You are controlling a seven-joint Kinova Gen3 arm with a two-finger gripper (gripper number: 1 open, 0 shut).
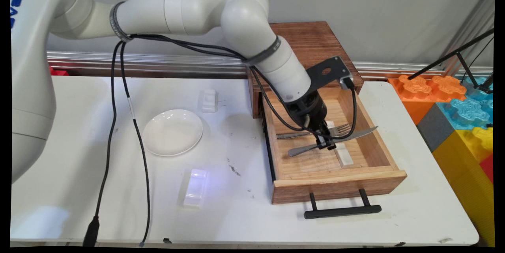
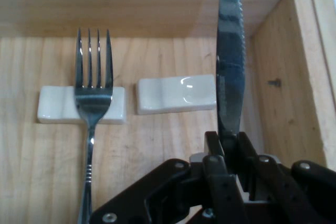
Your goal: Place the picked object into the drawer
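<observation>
Open wooden drawer (image 1: pixel 335 184) on white table (image 1: pixel 236 205); fork (image 2: pixel 93 103) inside, lying across a white rest (image 2: pixel 52 109). Gripper (image 2: pixel 228 156) clamped on knife (image 2: pixel 231 51), held above second rest (image 2: pixel 176 94). Risk: narrow pinch letting blade pivot, slip, or strike drawer wall.

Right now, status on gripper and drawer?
Gripper shut on knife, inside open drawer. Fork lies on one rest. Second rest bare beside knife.

White plate (image 1: pixel 172 132), two rests (image 1: pixel 209 100) on table (image 1: pixel 244 205), toy blocks (image 1: pixel 457 111)
</observation>
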